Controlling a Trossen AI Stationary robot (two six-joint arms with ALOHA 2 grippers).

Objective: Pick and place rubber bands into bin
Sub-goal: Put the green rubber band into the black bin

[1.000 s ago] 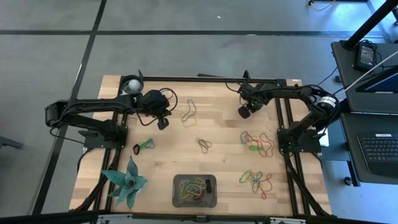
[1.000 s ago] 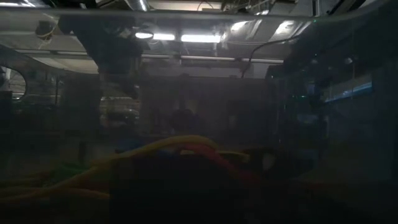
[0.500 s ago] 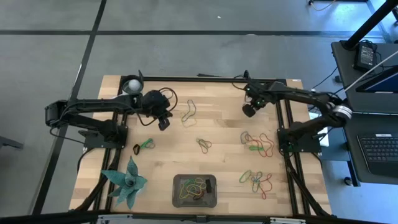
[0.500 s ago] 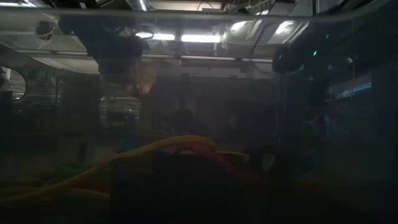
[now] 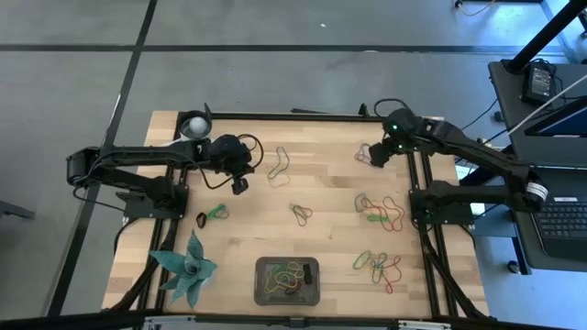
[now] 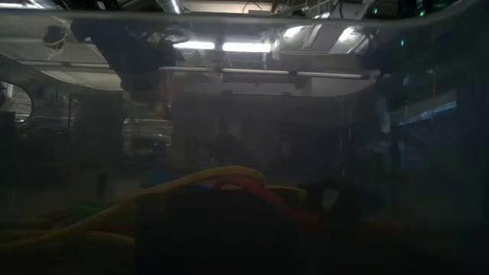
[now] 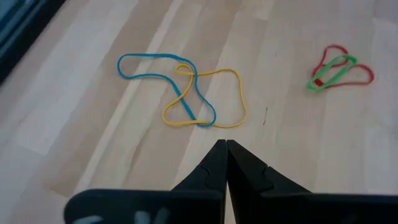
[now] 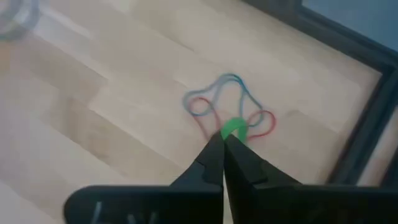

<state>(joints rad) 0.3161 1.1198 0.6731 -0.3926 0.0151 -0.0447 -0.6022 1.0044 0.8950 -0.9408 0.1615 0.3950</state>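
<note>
The right gripper (image 5: 376, 156) is in the upper right part of the high view, near the back edge of the table (image 5: 321, 234). Its fingers are pressed together. In the right wrist view the closed fingertips (image 8: 222, 144) meet just at a small green band (image 8: 234, 128), and a red and a blue loop (image 8: 214, 99) spread out beyond it. I cannot say for sure if the green piece is pinched or only lies just in front of the tips. In my judgement, the gripper has taken hold of only the green band.

The left gripper (image 5: 239, 183) is in the upper left part of the high view, also shut and holding nothing. In the left wrist view its tips (image 7: 224, 149) point at a blue and yellow pair of loops (image 7: 183, 93) that lies on the wood just ahead of them, not touching. A red and green pair (image 7: 339, 70) lies further off.

The bin (image 5: 288, 281) stands at the lower middle of the high view, and some bands already lie inside it. From the right gripper it is down and to the left in the frame, well apart, and the long side of the bin runs left to right. More rubber bands lie between them: one cluster (image 5: 381, 211) at the right middle and another (image 5: 378, 267) at the lower right. The left gripper seems slightly nearer to the bin. If the right gripper really holds the green band, the coming move is a long diagonal carry to the bin.
</note>
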